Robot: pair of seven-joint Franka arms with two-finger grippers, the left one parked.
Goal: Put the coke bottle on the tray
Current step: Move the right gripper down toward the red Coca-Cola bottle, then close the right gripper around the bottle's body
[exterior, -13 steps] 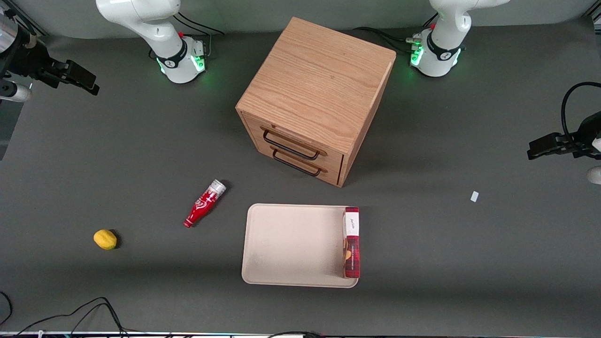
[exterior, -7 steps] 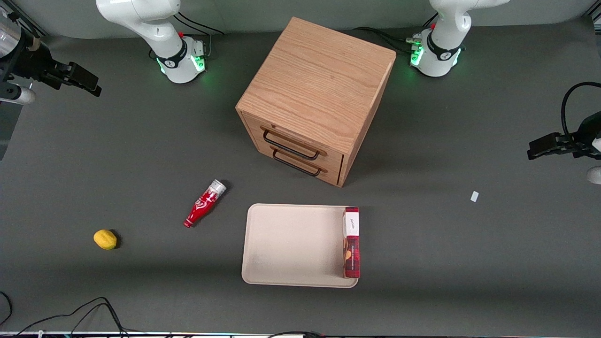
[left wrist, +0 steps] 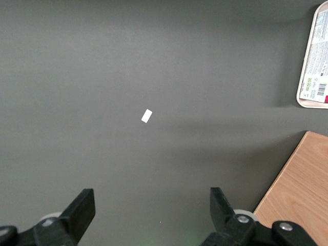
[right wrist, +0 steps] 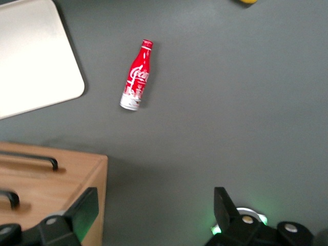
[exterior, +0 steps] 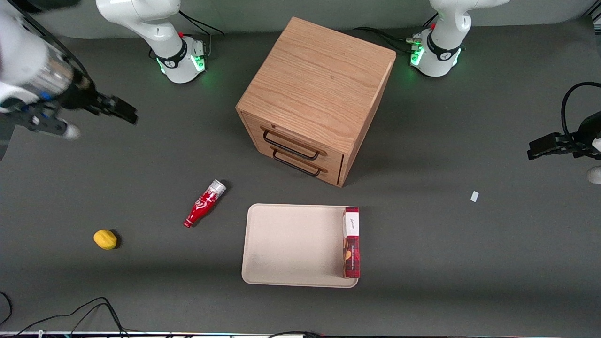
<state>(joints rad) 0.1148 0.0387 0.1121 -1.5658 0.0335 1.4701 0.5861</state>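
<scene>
The coke bottle [exterior: 204, 203] is slim and red with white lettering and a silvery base. It lies on its side on the grey table beside the beige tray [exterior: 291, 244]; both also show in the right wrist view, the bottle [right wrist: 137, 76] and the tray [right wrist: 36, 56]. My right gripper [exterior: 119, 110] hangs high above the table toward the working arm's end, farther from the front camera than the bottle and well apart from it. In the wrist view the gripper [right wrist: 154, 210] is open and empty, its two fingers wide apart.
A red-and-white box [exterior: 351, 241] lies along one edge of the tray. A wooden drawer cabinet [exterior: 314, 98] stands farther from the front camera than the tray. A yellow lemon [exterior: 105, 239] lies toward the working arm's end. A small white scrap [exterior: 474, 196] lies toward the parked arm's end.
My right arm has swung inward over the table and nearer the front camera, bringing the gripper closer to the bottle. The bottle, tray and box have not moved.
</scene>
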